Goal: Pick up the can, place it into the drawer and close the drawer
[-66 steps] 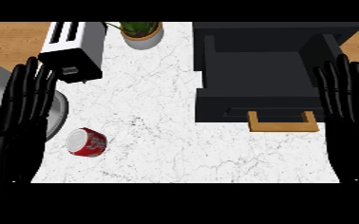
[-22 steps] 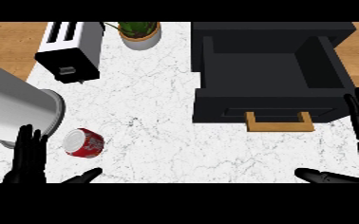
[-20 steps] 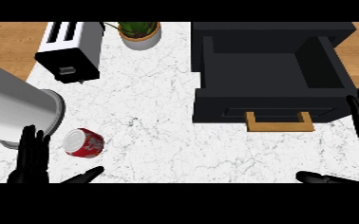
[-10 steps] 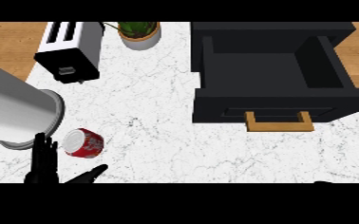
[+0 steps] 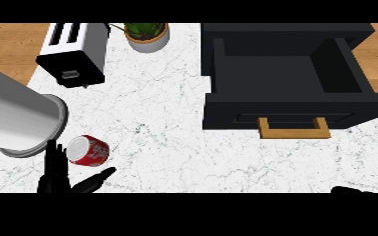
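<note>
The can (image 5: 88, 151) stands upright at the near left of the tabletop (image 5: 162, 110), just right of a large silver container (image 5: 26, 125) and well apart from the open drawer (image 5: 244, 115) at the far right. Because it stands on its base, the likeliest trouble is that it tips over. If the hand closes off-centre, or brushes it first, the can could slide out toward the right or jam against the silver container, which leaves little room on that side. A grip taken only at the can's top could also let it tilt on the long carry across to the drawer, and its rim could catch the drawer's front wall above the wooden handle (image 5: 294, 128). The left hand (image 5: 57, 182) sits just near of the can. Its fingers (image 5: 52, 155) are straight and held close together, pointing away along the can's left side, and its thumb (image 5: 100, 176) is angled out to the right below the can. It holds nothing. The fingers look very close to the can, but I cannot say whether they touch it. The right hand (image 5: 351, 190) shows only as a dark sliver at the near right edge, and how far its fingers are open cannot be told. A toaster (image 5: 74, 52) and a potted plant (image 5: 148, 34) stand at the far left, away from the path to the drawer.
</note>
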You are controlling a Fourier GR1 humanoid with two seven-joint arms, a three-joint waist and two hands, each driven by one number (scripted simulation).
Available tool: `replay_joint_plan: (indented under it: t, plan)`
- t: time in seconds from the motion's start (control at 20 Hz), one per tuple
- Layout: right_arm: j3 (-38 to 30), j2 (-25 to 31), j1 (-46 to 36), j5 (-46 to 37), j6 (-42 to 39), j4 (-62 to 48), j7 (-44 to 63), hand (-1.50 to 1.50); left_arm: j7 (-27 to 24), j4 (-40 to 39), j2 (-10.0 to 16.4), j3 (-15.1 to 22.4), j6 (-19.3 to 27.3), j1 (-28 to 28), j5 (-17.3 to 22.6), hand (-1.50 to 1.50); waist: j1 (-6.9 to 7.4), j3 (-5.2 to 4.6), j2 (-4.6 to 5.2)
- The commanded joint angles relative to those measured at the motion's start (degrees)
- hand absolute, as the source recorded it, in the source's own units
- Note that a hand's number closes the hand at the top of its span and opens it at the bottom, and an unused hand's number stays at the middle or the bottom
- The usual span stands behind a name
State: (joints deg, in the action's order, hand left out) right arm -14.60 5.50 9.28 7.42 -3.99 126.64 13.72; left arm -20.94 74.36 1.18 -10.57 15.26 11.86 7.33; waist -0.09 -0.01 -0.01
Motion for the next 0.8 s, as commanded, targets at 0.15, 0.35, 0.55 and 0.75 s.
replay_joint_plan:
  t: [0.15, 0.35, 0.55, 0.75]
  plan:
    - [-2.0, -1.4, 5.9, 3.2, -4.1, 4.3, -1.2, -1.5, -6.1, -10.6, 0.0, -3.1, -1.0, -4.3, 2.3, -1.5, -0.18, 0.01, -0.04]
    - [-2.7, 0.2, 0.9, 1.0, -2.0, 3.0, 2.7, -1.5, -8.8, -21.1, 4.9, -7.4, -5.2, -10.4, 5.1, -1.5, -0.1, -0.01, 0.0]
    - [-3.3, 1.4, -4.5, 2.0, -1.9, -0.8, 3.1, -1.5, -9.2, -21.9, 5.7, -6.4, -5.9, -12.2, 5.1, -1.5, 0.08, 0.01, 0.01]
    - [0.5, -0.4, -4.0, -3.9, -0.3, 0.5, 3.7, -1.5, -13.7, -32.9, 9.0, -8.1, -8.1, -18.7, 5.0, -1.5, -0.04, -0.01, 0.05]
